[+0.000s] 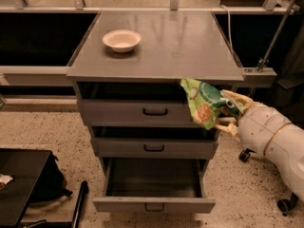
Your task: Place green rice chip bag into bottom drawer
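Observation:
The green rice chip bag (203, 102), crinkled bright green with orange chip pictures, hangs in front of the top drawer's right end, just below the cabinet top's edge. My gripper (232, 114) comes in from the right on a white arm and is shut on the green rice chip bag's right side. The bottom drawer (154, 204) is pulled out, its dark inside showing, low in the view and down-left of the bag.
A white bowl (121, 40) sits on the grey cabinet top (190, 42). The two shallower drawers (142, 112) above are slightly open. A dark bag (45, 184) and a black surface lie at bottom left. Chair wheels (285, 205) stand at the right.

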Motion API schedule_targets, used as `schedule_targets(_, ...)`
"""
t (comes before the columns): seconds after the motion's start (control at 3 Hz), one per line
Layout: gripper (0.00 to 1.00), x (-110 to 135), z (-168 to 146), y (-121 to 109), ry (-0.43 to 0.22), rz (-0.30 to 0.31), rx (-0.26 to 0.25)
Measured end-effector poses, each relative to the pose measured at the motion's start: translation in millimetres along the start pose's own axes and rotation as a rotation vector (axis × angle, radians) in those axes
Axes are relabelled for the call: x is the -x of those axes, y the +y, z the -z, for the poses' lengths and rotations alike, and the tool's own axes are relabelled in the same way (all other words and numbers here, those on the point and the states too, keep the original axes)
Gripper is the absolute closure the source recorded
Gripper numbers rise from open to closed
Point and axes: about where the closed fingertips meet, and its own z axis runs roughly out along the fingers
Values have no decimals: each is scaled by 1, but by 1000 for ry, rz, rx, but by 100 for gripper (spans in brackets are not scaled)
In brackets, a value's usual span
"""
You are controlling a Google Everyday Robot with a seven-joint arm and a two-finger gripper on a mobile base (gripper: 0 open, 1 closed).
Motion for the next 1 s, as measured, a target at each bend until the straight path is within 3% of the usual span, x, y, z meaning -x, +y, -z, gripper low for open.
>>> schedule_targets(0.33,100,-12,-7,10,-10,7,15)
schedule_targets(0.67,100,-60,-28,57,18,21,96)
schedule_targets(1.0,100,-119,-53,119,71,26,208)
